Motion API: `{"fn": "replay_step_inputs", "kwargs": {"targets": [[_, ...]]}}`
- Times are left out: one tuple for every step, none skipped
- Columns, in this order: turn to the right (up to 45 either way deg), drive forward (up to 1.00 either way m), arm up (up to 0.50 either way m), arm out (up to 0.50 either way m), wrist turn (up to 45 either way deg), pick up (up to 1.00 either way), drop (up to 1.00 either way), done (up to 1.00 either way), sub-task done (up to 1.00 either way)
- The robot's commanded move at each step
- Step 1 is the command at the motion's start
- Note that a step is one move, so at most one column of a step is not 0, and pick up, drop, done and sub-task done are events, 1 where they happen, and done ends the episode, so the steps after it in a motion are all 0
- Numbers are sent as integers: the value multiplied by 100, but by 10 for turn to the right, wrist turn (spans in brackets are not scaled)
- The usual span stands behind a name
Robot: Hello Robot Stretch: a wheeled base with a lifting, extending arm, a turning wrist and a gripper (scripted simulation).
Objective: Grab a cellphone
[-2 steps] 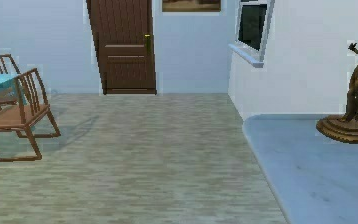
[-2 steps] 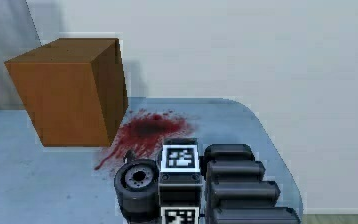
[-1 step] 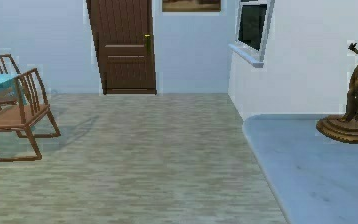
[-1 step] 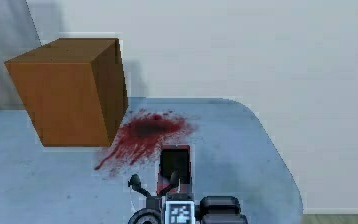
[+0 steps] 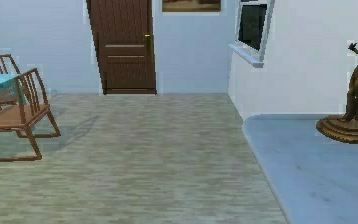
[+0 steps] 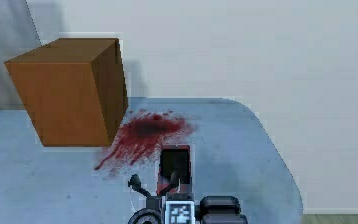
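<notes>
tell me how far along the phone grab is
Done: the robot is at the blue-grey table, and its gripper is right by the dark, red-edged cellphone, near the red splatter and the orange box. In hand: the phone lies on the tabletop at the gripper, so nothing is held. Left: lifting the phone clear of the table.

My gripper (image 6: 154,186): dark body, 2 thin dark fingers (image 6: 136,184); white square (image 6: 179,212) with black marks just behind.

A home, plainly. Wooden armchair (image 5: 17,105) left of the brown door (image 5: 122,45); framed picture (image 5: 191,5) and bronze statue (image 5: 352,95) to its right.
</notes>
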Motion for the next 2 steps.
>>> {"fn": "replay_step_inputs", "kwargs": {"targets": [[0,0,8,0,0,0,0,0,0],[0,0,0,0,0,0,0,100,0]]}}
